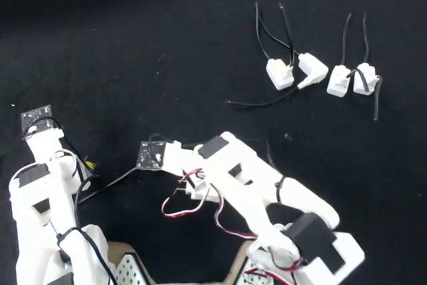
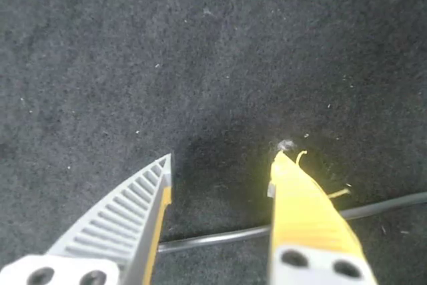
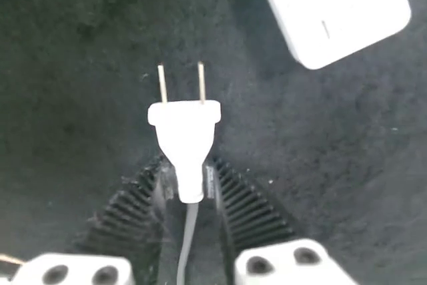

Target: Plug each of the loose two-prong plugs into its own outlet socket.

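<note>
My right gripper [image 3: 187, 168] is shut on the neck of a white two-prong plug [image 3: 183, 121], whose prongs point away from the fingers over the black mat. A white rounded block [image 3: 333, 11] lies just beyond and to one side of the prongs. My left gripper [image 2: 221, 158] stands open just above the mat, with one grey and one yellow finger [image 2: 300, 211]. A grey cable [image 2: 213, 237] crosses the mat under the gap without touching either finger. In the high view, several white outlet and plug pieces [image 1: 280, 73] with black cords lie at the far right.
The right arm [image 1: 247, 178] stretches from the front right towards the table's middle, trailing red and white wires [image 1: 187, 208]. The left arm [image 1: 40, 185] stands at the front left. A loose black cord [image 1: 257, 104] lies near the far pieces. Black mat [image 1: 133, 51] covers the table.
</note>
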Available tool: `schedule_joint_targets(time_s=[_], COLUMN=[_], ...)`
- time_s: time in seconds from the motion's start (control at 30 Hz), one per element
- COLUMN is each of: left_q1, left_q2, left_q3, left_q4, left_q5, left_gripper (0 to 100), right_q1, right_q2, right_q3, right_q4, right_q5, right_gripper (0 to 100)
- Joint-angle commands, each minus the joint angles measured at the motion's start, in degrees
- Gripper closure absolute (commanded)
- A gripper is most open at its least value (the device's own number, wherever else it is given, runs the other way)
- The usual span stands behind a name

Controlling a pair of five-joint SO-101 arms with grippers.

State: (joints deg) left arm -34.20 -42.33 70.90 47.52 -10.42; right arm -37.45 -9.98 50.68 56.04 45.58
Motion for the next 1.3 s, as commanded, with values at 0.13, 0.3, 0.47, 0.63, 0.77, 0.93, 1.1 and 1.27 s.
schedule_joint_targets(time_s=[0.13, 0.3, 0.47, 0.63, 0.77, 0.93, 1.1, 1.27], left_q1=[-0.31, -0.31, -0.31, -0.31, -0.31, -0.31, -0.31, -0.31], left_q2=[-1.14, -1.14, -1.14, -1.14, -1.14, -1.14, -1.14, -1.14], left_q3=[-0.66, -0.66, -0.66, -0.66, -0.57, -0.57, -0.57, -0.57], left_q4=[0.26, 0.26, 0.26, 0.26, 0.26, 0.26, 0.26, 0.26], left_q5=[0.35, 0.35, 0.35, 0.35, 0.35, 0.35, 0.35, 0.35], left_gripper=[76, 76, 76, 76, 76, 76, 76, 76], right_q1=[-0.09, -0.26, -0.44, -5.63, -6.15, -6.33, -8.88, -9.49], right_q2=[2.59, 3.03, 3.12, 3.12, 3.12, 3.12, 3.12, 3.12], right_q3=[-12.53, -17.63, -14.81, -8.57, -6.02, -5.76, -5.76, -5.85], right_q4=[11.16, 13.71, 8.35, 4.31, 0.62, 1.14, 7.03, 7.30], right_q5=[-0.62, -0.62, -2.73, -3.25, -3.25, -2.90, 0.26, 0.26], right_gripper=[86.5, 86.5, 86.5, 86.5, 86.5, 86.5, 86.5, 86.5])
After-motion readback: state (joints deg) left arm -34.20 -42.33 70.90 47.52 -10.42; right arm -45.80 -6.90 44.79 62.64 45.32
